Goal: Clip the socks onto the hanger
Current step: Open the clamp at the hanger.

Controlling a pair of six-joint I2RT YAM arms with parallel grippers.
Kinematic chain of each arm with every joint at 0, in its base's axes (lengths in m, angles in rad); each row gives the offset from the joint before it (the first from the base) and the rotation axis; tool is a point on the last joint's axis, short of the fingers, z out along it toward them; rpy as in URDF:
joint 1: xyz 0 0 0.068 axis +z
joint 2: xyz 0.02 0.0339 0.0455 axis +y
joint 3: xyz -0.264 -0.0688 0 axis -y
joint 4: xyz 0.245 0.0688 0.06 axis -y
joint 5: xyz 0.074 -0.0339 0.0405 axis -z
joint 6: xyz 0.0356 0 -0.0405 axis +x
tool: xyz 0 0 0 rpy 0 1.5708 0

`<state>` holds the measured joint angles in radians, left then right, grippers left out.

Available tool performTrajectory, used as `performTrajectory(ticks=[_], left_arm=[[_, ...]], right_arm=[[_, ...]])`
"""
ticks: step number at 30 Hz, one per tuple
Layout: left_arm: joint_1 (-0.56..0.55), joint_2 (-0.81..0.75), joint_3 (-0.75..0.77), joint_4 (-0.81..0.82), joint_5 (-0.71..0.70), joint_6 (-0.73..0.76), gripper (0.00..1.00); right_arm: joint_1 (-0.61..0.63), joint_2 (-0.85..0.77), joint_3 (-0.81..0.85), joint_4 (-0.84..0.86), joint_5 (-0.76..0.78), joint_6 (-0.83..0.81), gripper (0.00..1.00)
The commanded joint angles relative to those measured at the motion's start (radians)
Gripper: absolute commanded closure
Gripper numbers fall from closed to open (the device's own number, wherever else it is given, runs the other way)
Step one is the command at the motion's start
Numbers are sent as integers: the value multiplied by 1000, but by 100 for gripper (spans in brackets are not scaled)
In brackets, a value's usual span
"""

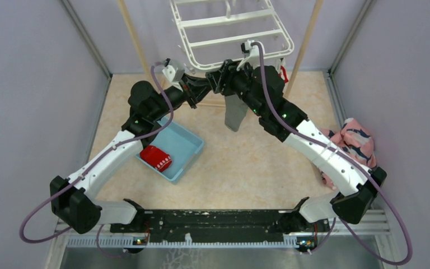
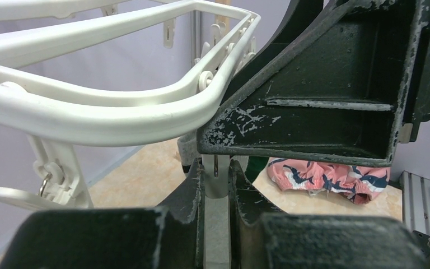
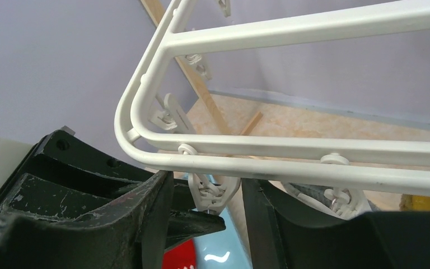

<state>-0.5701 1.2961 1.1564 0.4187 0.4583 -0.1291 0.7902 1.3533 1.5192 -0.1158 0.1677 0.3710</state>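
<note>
Sock [image 1: 235,115] hangs below the jaws; left jaws pinch hanger [image 2: 89,117] clip [image 2: 215,169]; right jaws open.

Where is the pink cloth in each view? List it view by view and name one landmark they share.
Top external: the pink cloth lies at the right, about mid-height.
Left wrist: it shows lower right, past the centre.
Right wrist: not in it.
Shared landmark: the white hanger, seen in all three views.
</note>
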Motion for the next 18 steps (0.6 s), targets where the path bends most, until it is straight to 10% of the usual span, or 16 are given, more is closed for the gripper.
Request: performTrajectory(ticks=[1,11,18], left_arm=[[-11,6,-14,6,-10,25,100],[-14,-11,-32,-9,-20,45,100],[-16,-20,-40,-9,-38,45,100]], right_arm=[[8,3,48,41,47,17,53],[8,14,49,40,78,51,99],[8,9,44,33,89,48,100]])
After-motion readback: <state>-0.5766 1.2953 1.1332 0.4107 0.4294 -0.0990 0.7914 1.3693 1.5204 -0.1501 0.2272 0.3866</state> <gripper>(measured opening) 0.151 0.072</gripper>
